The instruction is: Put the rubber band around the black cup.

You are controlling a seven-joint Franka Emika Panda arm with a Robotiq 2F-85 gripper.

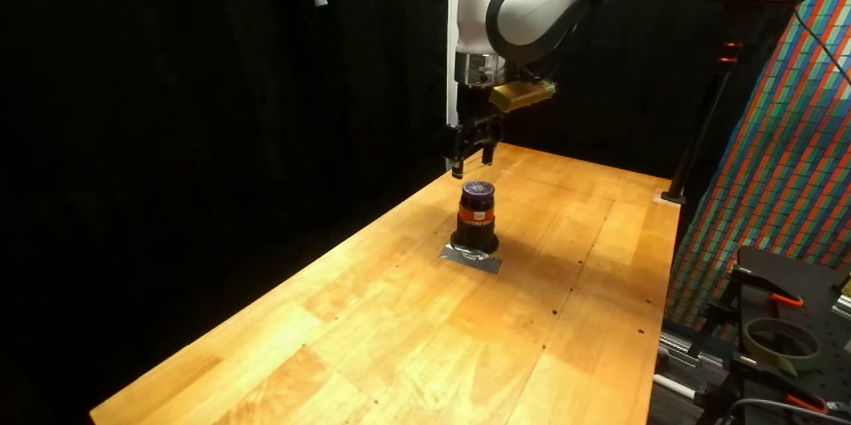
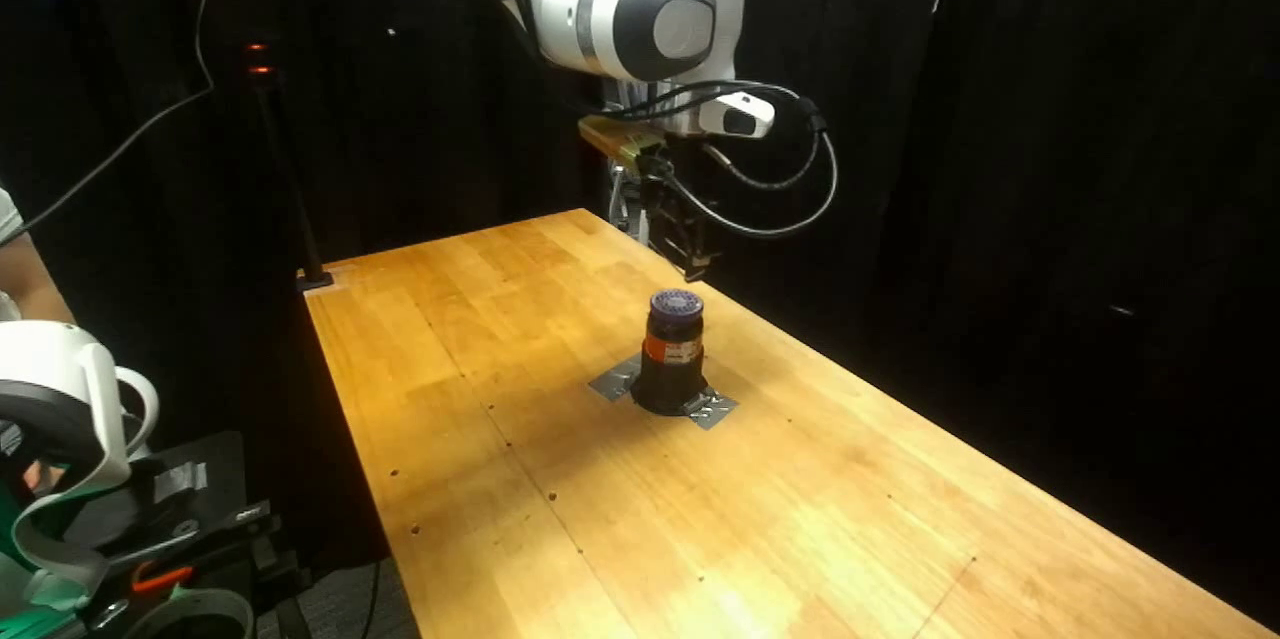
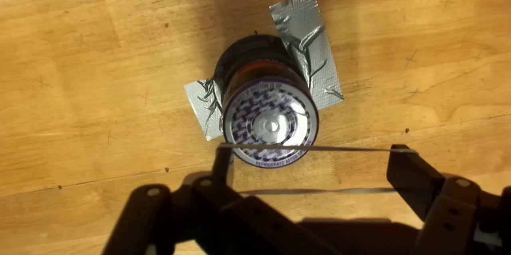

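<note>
The black cup (image 1: 477,229) stands upright on the wooden table, with a purple-rimmed lid and an orange-brown label; it also shows in an exterior view (image 2: 671,381) and in the wrist view (image 3: 271,121). My gripper (image 1: 473,169) is open above the table, higher than the cup and a little to one side of it. In the wrist view the rubber band (image 3: 339,149) is stretched between the two spread fingers in two strands. The front strand passes across the view of the lid's lower part; the band is apart from the cup. The gripper also shows in an exterior view (image 2: 692,271).
Silver tape (image 3: 309,47) holds the cup's base to the wooden table (image 1: 425,345). A dark stand (image 1: 695,126) with a camera rises at the table's far corner. A black side cart (image 1: 798,279) with a tape roll (image 1: 781,345) stands beside the table.
</note>
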